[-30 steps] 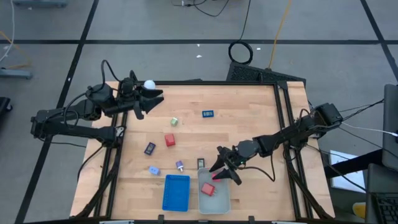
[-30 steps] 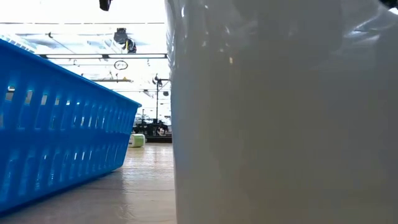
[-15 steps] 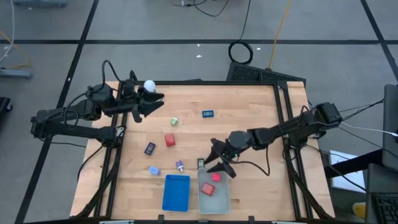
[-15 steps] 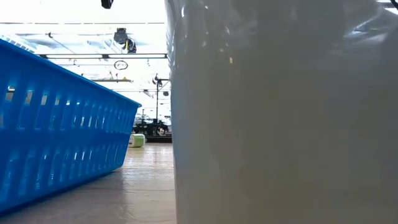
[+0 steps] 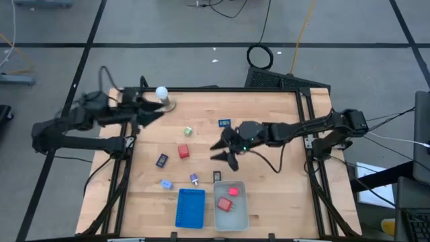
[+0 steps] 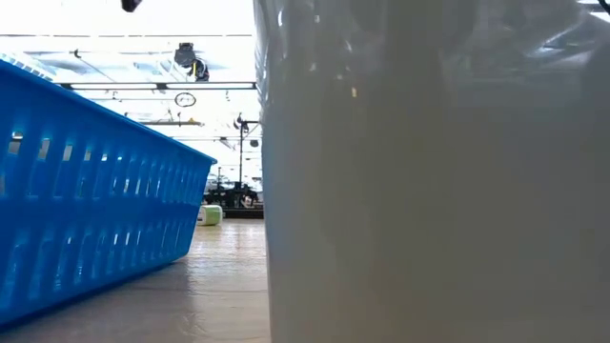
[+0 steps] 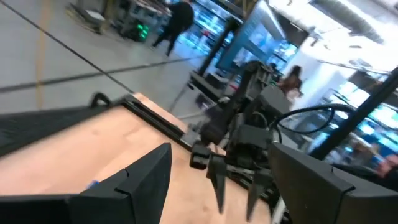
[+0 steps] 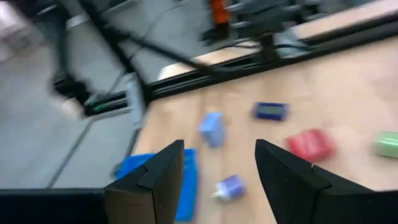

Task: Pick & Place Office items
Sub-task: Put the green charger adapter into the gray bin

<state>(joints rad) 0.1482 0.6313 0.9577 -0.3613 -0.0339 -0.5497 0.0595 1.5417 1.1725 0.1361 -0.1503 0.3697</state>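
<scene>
1. Fingers on the right gripper (image 5: pixel 220 149) are partly open and empty, over mid-table near the loose items.
2. Left gripper (image 5: pixel 149 114) looks open too, moving by the white ball (image 5: pixel 161 92) at the far left.
3. Pale grey tray (image 5: pixel 242 218) holds two red blocks (image 5: pixel 229 197); blue tray (image 5: pixel 190 208) sits just beside it.
4. Loose red block (image 5: pixel 183 151) looks light and rigid, so probably pinch its flat sides.
5. Purple-topped piece (image 5: pixel 193 179) is tiny and could skid.
</scene>
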